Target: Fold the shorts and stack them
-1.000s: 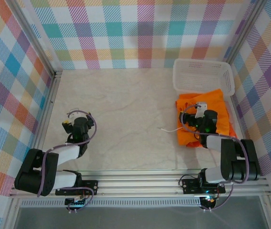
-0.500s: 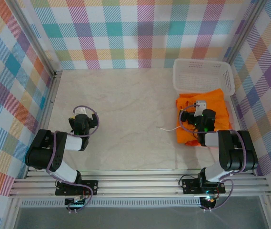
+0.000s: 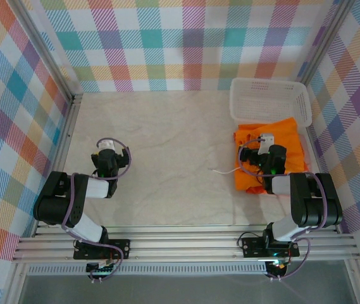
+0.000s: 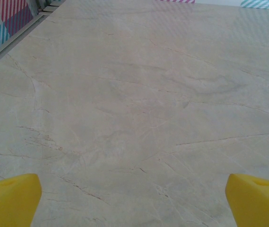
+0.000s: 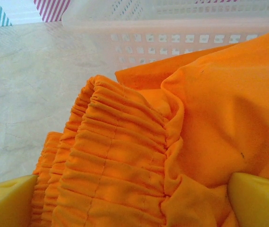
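A pile of bright orange shorts (image 3: 287, 132) lies on the table at the right, just in front of the white basket. A white drawstring (image 3: 221, 171) trails from its left edge. My right gripper (image 3: 263, 151) hovers low over the pile. In the right wrist view its jaws stand wide open (image 5: 133, 201), with the gathered elastic waist of the shorts (image 5: 120, 151) lying between the yellow fingertips (image 5: 9, 198). My left gripper (image 3: 106, 154) is at the left, over bare table. It is open (image 4: 134, 201) with nothing between its fingertips (image 4: 11, 196).
The white lattice basket (image 3: 269, 95) stands at the back right, touching the pile, and its near wall (image 5: 172, 33) rises right behind the shorts. Checked walls and metal rails close the table in on all sides. The table (image 3: 167, 139) between the arms is bare marble-patterned surface.
A second ago the right arm barely moved, and the left gripper shifted slightly farther from the near edge. Over the last half second nothing has moved. Both grippers stayed open.
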You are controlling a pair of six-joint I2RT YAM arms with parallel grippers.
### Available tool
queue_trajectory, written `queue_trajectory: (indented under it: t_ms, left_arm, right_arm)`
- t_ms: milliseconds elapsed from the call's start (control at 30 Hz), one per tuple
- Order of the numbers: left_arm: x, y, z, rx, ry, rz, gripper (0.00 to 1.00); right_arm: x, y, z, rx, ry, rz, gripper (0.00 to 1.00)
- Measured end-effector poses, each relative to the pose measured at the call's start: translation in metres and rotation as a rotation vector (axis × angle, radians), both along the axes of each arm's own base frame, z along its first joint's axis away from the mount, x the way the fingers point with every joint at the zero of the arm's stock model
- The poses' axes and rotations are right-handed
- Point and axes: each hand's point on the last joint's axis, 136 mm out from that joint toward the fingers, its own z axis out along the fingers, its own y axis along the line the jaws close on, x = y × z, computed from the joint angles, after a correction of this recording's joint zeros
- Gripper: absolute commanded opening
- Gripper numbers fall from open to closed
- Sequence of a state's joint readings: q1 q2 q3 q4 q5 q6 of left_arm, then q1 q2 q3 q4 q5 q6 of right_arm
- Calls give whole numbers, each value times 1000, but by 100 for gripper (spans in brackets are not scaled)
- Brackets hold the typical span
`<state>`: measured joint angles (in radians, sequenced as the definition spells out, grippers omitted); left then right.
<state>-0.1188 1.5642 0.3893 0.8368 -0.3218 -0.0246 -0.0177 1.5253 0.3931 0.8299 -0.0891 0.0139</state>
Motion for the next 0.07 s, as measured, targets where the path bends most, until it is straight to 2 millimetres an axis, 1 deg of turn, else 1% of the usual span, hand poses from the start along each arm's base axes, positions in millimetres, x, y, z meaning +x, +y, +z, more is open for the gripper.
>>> queue_trajectory:
  t_ms: [67]
  left_arm:
    - [0, 0, 0, 0, 0, 0, 100]
  right_arm:
    - [0, 0, 0, 0, 0, 0, 99]
